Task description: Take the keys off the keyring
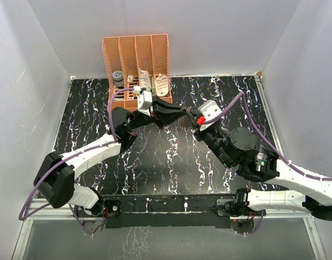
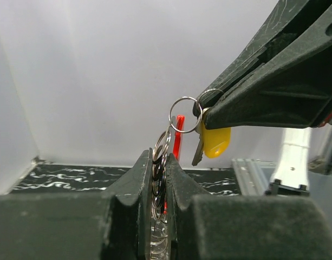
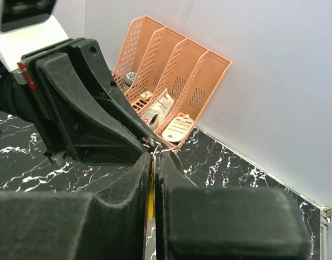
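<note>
Left wrist view shows you the left gripper (image 2: 159, 179) pinching the keyring (image 2: 162, 147) at 6 o'clock, the right gripper (image 2: 204, 112) at 2 o'clock clamping the key (image 2: 215, 142), which is not yet unthreaded, so nothing is removed.

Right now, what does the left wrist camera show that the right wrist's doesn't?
Left wrist only: the red tag edge on the keyring held in the left gripper. Right wrist only: the orange slotted plastic rack. Both: the thin silver wire keyring, the yellow-headed key pinched by the right gripper (a sliver from the right), and the black marbled table.
</note>
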Controlling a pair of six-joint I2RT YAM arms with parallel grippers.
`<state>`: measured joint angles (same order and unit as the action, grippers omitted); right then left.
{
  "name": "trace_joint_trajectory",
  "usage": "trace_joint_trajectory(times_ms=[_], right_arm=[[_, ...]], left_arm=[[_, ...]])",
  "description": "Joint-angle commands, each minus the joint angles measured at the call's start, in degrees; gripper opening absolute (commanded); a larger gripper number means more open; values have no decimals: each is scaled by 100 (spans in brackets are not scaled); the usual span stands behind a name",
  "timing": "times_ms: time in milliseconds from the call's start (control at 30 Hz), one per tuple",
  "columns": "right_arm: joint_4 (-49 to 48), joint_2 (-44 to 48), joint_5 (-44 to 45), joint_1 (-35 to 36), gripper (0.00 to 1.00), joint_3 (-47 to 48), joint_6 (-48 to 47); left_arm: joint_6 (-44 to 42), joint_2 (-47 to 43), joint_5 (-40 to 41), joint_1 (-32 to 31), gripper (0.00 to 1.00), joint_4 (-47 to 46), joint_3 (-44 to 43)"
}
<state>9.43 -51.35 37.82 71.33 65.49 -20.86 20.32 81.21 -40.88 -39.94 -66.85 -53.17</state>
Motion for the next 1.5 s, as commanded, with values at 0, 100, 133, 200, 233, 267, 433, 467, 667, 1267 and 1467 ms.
trace_joint_trajectory(times_ms=[0, 100, 133, 200, 233, 267, 433, 467, 667, 1267, 1467], right_arm=[[-556, 163, -263, 56, 0, 245, 98], [-514, 133, -271, 56, 0, 261, 147], [-483, 112, -278, 56, 0, 281, 166], [-411, 49, -263, 54, 0, 341, 187], [-377, 30, -250, 56, 0, 372, 192], [-346, 3, -236, 56, 0, 398, 196], [-302, -35, -193, 56, 0, 454, 210], [-293, -41, -183, 52, 0, 451, 213], [-223, -26, -109, 56, 0, 488, 215], [-664, -24, 133, 56, 0, 590, -513], [-1024, -109, 158, 56, 0, 604, -887]], left_arm=[[-1231, -502, 1141, 30, 0, 897, 179], [-1839, -684, 1744, 22, 0, 997, 362], [-2015, -717, 1945, 19, 0, 1025, 397], [-2363, -742, 2188, 13, 0, 1110, 438], [-2533, -745, 2316, 14, 0, 1189, 423], [-2685, -743, 2426, 13, 0, 1263, 421], [-3304, -762, 3019, 15, 0, 1475, 453], [-3433, -775, 3104, 18, 0, 1522, 463], [-4207, -980, 3713, 13, 0, 1855, 567], [-4642, -1943, 4283, 12, 0, 2299, 1200], [-4573, -2314, 4148, 13, 0, 2379, 1407]])
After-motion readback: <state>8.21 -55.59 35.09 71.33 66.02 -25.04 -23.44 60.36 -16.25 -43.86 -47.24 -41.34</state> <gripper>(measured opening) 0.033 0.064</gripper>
